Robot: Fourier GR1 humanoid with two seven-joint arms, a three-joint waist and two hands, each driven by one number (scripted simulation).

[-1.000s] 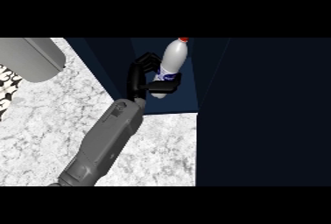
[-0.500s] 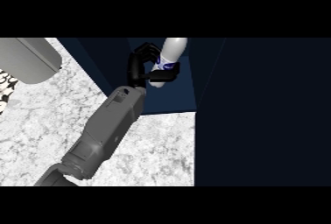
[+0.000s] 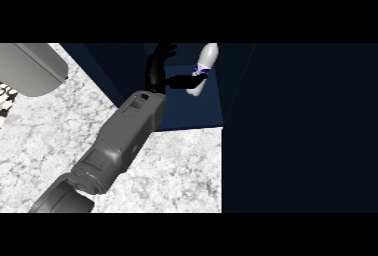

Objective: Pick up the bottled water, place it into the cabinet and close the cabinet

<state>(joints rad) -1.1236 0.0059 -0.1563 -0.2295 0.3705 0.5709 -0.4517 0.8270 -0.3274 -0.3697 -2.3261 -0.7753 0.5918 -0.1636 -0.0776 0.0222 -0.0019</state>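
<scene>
Rising from seven o'clock over the marble counter (image 3: 177,165), a grey forearm ends in a black hand (image 3: 156,72) at twelve o'clock, fingers straight and apart, thumb touching the bottle (image 3: 204,62) leaning inside the dark cabinet (image 3: 184,112).
</scene>
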